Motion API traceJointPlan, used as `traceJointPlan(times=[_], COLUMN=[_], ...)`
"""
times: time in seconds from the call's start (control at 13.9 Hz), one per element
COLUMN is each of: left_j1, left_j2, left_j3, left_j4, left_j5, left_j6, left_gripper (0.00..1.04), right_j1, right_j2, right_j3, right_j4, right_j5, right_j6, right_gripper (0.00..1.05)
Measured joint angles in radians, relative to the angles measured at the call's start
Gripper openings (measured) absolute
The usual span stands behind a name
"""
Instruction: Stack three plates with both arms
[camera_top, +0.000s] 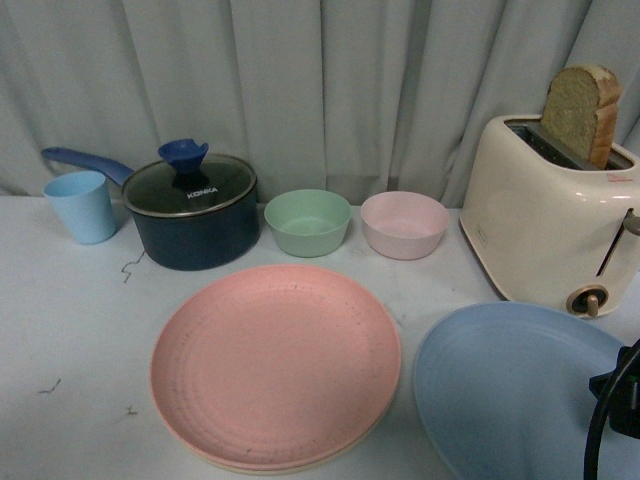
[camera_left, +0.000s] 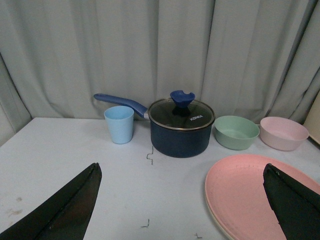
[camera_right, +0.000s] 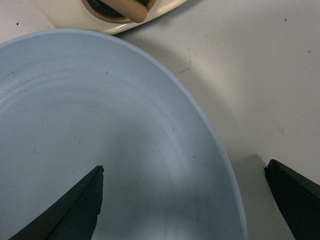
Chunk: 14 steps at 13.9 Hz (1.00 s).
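Observation:
The pink plate lies at the table's front middle on top of the beige plate, of which only a thin rim shows under its front edge. The light blue plate lies alone at the front right. My left gripper is open and empty, with one finger over the pink plate's edge and the other over bare table. My right gripper is open, its jaws straddling the blue plate's rim from above. Only a black part of the right arm shows in the front view.
A cream toaster with bread stands right behind the blue plate. At the back stand a pink bowl, a green bowl, a dark blue lidded saucepan and a light blue cup. A curtain hangs behind the table.

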Motion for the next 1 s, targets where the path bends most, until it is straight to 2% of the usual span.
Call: traceJointPlan(times=[0.07, 0.36, 0.43, 0.5, 0.57, 0.65, 0.79, 0.93, 1.0], left_j1=[0.0, 0.0, 0.0, 0.0, 0.0, 0.0, 0.0, 0.0, 0.0], left_j2=[0.0, 0.0, 0.0, 0.0, 0.0, 0.0, 0.0, 0.0, 0.0], left_j3=[0.0, 0.0, 0.0, 0.0, 0.0, 0.0, 0.0, 0.0, 0.0], left_j4=[0.0, 0.0, 0.0, 0.0, 0.0, 0.0, 0.0, 0.0, 0.0], left_j5=[0.0, 0.0, 0.0, 0.0, 0.0, 0.0, 0.0, 0.0, 0.0], left_j6=[0.0, 0.0, 0.0, 0.0, 0.0, 0.0, 0.0, 0.0, 0.0], left_gripper=[0.98, 0.98, 0.98, 0.98, 0.98, 0.98, 0.98, 0.98, 0.98], right_j1=[0.0, -0.024, -0.034, -0.047, -0.062, -0.073, -0.114, -0.172, -0.172], right_j2=[0.0, 0.0, 0.0, 0.0, -0.01, -0.037, -0.118, -0.274, -0.357], right_j3=[-0.001, -0.017, -0.019, -0.028, -0.043, -0.06, -0.114, -0.198, -0.209], right_j4=[0.006, 0.021, 0.022, 0.031, 0.045, 0.045, 0.031, -0.068, -0.122], right_j5=[0.0, -0.015, -0.018, -0.021, -0.056, -0.082, -0.111, -0.167, -0.185], right_j6=[0.0, -0.013, -0.019, -0.027, -0.027, -0.027, -0.032, -0.065, -0.07], right_gripper=[0.9, 0.39, 0.3, 0.15, 0.07, 0.03, 0.02, 0.02, 0.02])
